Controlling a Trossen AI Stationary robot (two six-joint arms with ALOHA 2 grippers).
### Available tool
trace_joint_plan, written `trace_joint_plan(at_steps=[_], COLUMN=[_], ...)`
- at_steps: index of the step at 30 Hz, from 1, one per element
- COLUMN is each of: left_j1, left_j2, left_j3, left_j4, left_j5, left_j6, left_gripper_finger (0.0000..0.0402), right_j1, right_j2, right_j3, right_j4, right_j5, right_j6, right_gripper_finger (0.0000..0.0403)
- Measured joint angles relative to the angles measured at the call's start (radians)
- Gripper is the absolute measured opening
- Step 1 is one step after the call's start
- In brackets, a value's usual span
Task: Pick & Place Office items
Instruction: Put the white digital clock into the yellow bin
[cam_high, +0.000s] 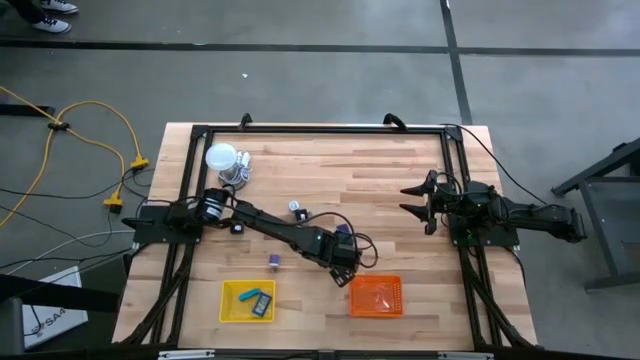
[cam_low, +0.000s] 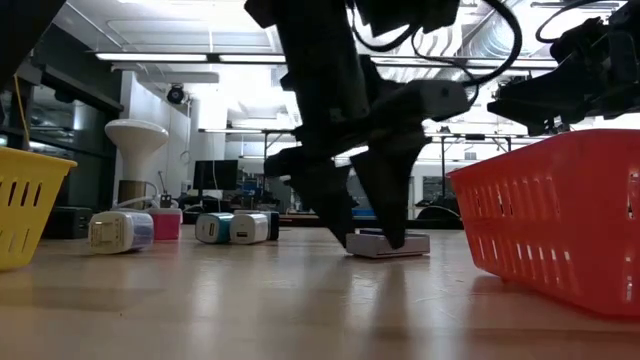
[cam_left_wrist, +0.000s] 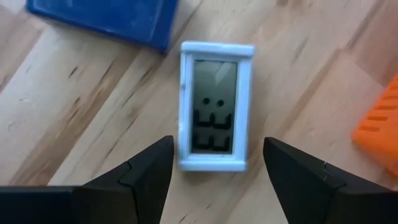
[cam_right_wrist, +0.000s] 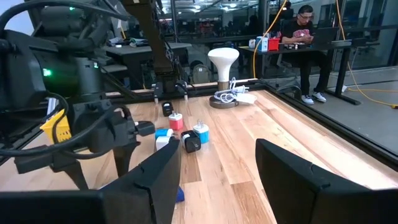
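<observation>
the small white clock (cam_left_wrist: 216, 106) lies flat on the table (cam_high: 400, 170) beside the orange tray (cam_high: 375, 296), directly under the left claw (cam_left_wrist: 217, 163). its long axis runs between the wide-spread fingers (cam_left_wrist: 151, 168). the right claw (cam_high: 418, 202), also wide and empty, waits well apart.

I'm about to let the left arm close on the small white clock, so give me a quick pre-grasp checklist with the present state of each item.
1. Left end effector open: ok, fingers spread either side of the white clock.
2. Clock centred between the fingers: ok in the left wrist view.
3. Fingers down at table level: ok, the low view shows the tips by the clock.
4. Blue item clear of the grasp: ok, it lies beyond the clock, apart from the fingers.
5. Orange tray clear: ok, beside the clock, not touching it.
6. Right end effector out of the way: ok, open, at the table's right side.
</observation>
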Motion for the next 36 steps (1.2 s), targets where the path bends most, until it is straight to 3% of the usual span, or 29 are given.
trace_joint_plan(at_steps=[12, 23, 36], left_j1=[0.000, 0.000, -0.002], left_j2=[0.002, 0.012, 0.027], left_j3=[0.000, 0.001, 0.003], left_j4=[0.005, 0.008, 0.000], left_j5=[0.000, -0.001, -0.010], left_j6=[-0.001, -0.021, -0.048], left_gripper_finger=[0.0240, 0.0194, 0.0181], right_j1=[0.000, 0.000, 0.000], right_j2=[0.000, 0.000, 0.000], right_j3=[0.000, 0.000, 0.000], right_j4=[0.000, 0.000, 0.000], right_j5=[0.000, 0.000, 0.000], right_j6=[0.000, 0.000, 0.000], right_gripper_finger=[0.0195, 0.0195, 0.0195])
